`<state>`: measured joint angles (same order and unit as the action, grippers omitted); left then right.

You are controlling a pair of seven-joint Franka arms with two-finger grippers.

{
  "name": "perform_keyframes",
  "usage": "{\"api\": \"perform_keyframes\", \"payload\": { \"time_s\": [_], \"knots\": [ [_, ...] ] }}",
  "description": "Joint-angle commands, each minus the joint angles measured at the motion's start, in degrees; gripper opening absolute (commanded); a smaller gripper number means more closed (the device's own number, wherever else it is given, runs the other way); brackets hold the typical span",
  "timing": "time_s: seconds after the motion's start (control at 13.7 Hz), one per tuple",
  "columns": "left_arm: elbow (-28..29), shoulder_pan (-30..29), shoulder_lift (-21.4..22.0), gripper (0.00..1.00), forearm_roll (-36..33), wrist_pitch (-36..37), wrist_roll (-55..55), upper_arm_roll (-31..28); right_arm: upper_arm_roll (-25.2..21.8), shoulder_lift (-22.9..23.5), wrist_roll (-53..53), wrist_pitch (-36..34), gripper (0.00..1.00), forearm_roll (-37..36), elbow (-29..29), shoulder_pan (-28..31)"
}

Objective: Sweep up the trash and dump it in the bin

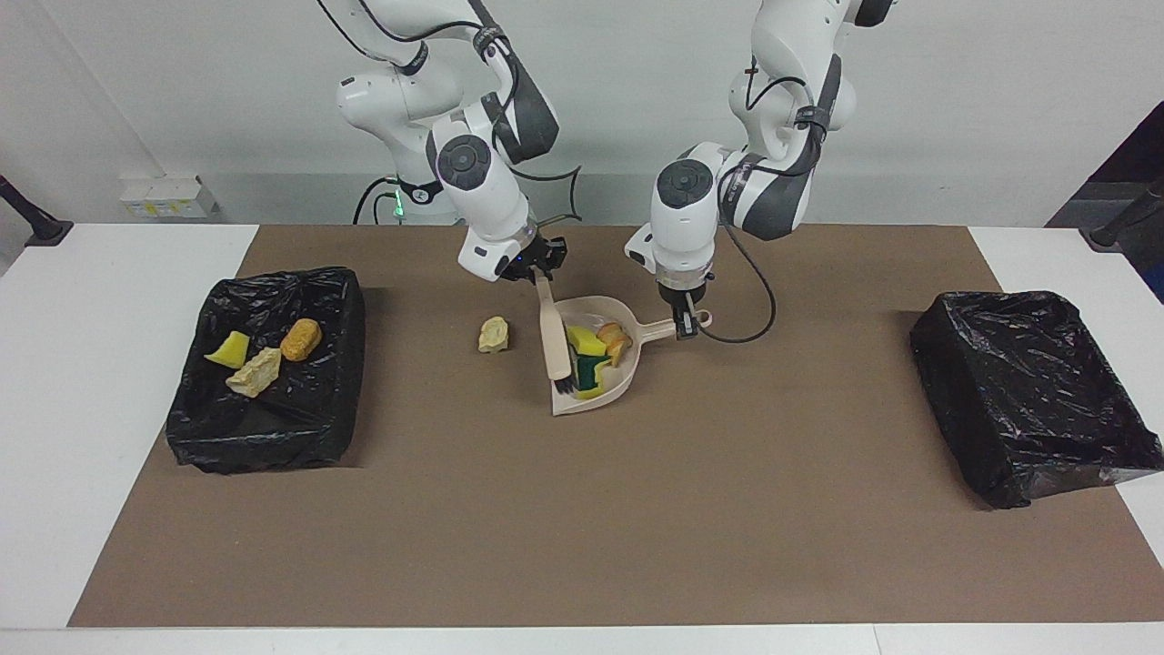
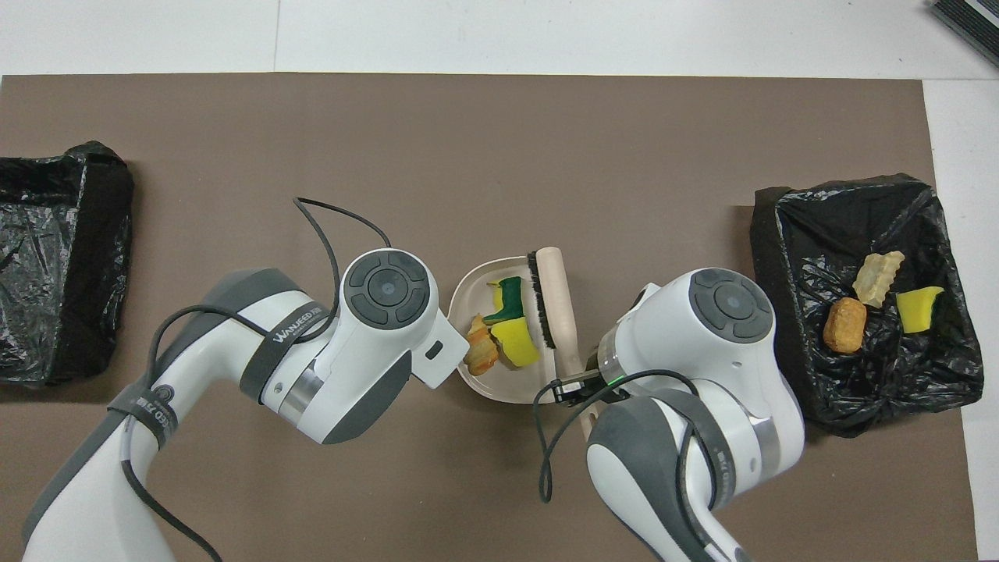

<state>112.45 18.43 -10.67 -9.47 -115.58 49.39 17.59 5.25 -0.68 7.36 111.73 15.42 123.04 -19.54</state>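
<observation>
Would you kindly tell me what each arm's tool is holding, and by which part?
The right tool grips the beige brush by its handle end; the left tool grips the beige plastic dustpan by its handle.

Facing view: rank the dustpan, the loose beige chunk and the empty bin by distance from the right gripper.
1. dustpan, under the brush that the right gripper holds.
2. loose beige chunk, on the mat beside the dustpan.
3. empty bin, at the left arm's end.
</observation>
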Motion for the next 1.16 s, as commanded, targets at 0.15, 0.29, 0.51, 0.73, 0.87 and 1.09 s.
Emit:
{"api": "perform_keyframes", "payload": {
  "time_s": [0.15,0.29,0.51,0.73,0.87,1.09],
  "knots": [
    [1.80,3.26,2.49,0.00,0.06,2.37,-4.28,-0.10,0.28,-5.28,-0.33,-0.81,0.00,-8.99,7.90,6.88],
    [3.04,5.21,3.81,0.00,-0.20,2.64,-8.58,-0.10,0.28,-8.00,0.02,2.07,0.00,-11.81,12.55,9.86],
    [3.39,6.35,4.08,0.00,-0.29,3.69,-10.45,-0.10,0.46,-11.78,-0.85,5.26,0.00,-12.00,18.80,12.06],
    [5.58,6.18,5.22,0.00,-0.29,2.21,-13.78,-0.10,0.81,-12.07,0.63,4.56,0.00,-11.82,21.10,9.01],
    [6.73,5.92,5.40,0.00,-0.29,1.15,-13.71,-0.01,0.90,-11.80,1.17,4.47,0.00,-10.68,21.02,6.63],
    [8.48,5.57,6.09,0.00,-0.29,-0.86,-13.44,-0.10,0.90,-8.38,1.26,7.00,0.00,-4.55,20.32,0.83]
  ]
}}
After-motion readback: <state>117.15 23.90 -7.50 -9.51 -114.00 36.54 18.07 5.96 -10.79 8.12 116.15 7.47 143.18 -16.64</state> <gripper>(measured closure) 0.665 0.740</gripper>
